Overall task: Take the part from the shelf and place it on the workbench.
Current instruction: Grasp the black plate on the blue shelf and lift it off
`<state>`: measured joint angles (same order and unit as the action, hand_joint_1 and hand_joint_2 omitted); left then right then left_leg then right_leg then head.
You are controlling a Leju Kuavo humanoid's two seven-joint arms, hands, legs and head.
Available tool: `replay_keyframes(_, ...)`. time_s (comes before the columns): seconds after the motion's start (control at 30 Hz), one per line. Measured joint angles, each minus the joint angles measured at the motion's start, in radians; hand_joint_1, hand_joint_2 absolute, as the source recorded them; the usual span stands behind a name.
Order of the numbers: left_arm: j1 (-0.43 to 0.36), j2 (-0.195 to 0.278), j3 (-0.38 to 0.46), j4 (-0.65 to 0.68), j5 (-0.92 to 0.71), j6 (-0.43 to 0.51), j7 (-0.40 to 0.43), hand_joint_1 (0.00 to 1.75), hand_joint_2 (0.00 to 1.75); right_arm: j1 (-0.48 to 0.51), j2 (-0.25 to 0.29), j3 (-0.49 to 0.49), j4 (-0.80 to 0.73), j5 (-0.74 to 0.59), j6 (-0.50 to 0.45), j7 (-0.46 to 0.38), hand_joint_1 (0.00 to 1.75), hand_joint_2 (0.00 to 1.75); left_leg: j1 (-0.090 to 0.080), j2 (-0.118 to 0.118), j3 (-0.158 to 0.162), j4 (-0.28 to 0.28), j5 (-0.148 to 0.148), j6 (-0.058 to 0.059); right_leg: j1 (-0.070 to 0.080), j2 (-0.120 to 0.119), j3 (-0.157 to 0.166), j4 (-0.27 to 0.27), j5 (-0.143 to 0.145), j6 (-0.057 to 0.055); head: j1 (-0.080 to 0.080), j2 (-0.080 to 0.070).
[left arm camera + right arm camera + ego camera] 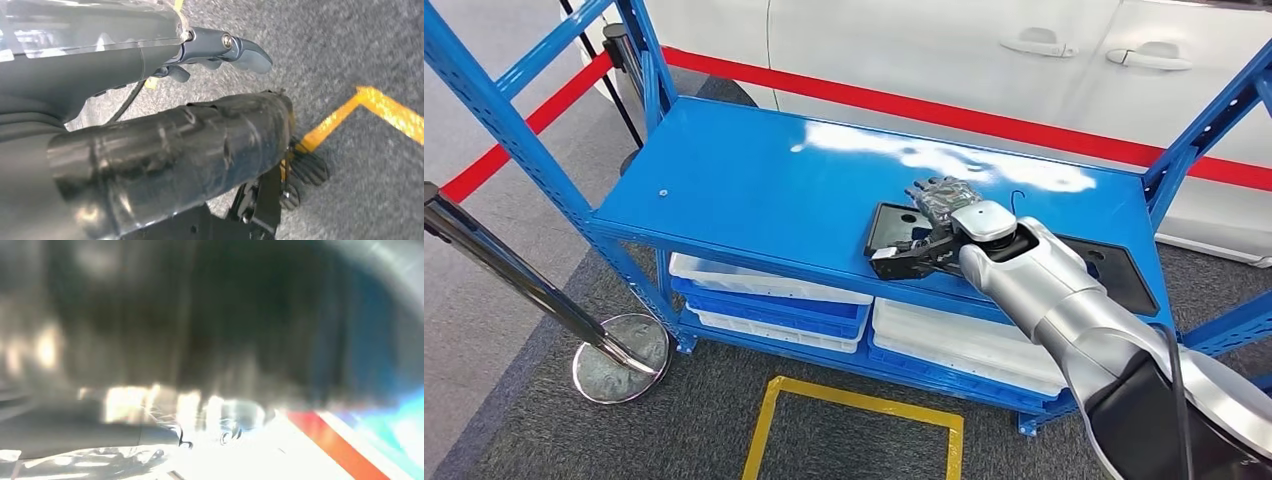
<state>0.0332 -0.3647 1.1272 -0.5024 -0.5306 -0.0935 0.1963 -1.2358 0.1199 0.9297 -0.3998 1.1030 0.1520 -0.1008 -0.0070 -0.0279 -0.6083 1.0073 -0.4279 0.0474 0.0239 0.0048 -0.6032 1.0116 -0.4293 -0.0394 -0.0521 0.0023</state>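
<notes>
right hand (936, 222) on the blue shelf (754, 185), fingers open by the back edge of the flat black part (886, 228), thumb above the part. it does not appear to grip the part yet, though the blurred right wrist view cannot confirm it. before you lift, check the hold is firm, then raise the part level and clear of the shelf frame. left hand (220, 50) hangs over the floor, fingers apart, holding nothing.

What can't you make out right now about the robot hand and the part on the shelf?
- Head view: the right robot hand and forearm cover the black part in the middle; grip unconfirmed.
- Right wrist view: motion blur and glare wash out everything.
- Left wrist view: the left robot hand is cut off, hanging above the floor.
</notes>
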Motion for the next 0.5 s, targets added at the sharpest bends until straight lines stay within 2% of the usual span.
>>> replay_keyframes(0.1, -0.006, 0.000, 0.008, 0.000, -0.013, -0.001, 0.001, 0.00, 0.00, -0.009, 0.001, 0.000, 0.001, -0.006, 0.010, 0.007, 0.00, 1.75, -0.004, 0.003, 0.001, 0.004, -0.004, 0.002, -0.006, 0.000, 0.009, -0.008, -0.014, 0.025, 0.000, 0.000)
replay_keyframes(0.5, -0.011, 0.000, 0.032, 0.000, -0.031, -0.001, 0.011, 0.00, 0.00, -0.022, 0.000, 0.000, 0.013, -0.012, 0.043, -0.003, 0.00, 1.75, -0.001, 0.005, 0.005, 0.004, -0.004, 0.002, -0.006, 0.001, 0.011, -0.006, -0.015, 0.025, 0.000, 0.000)
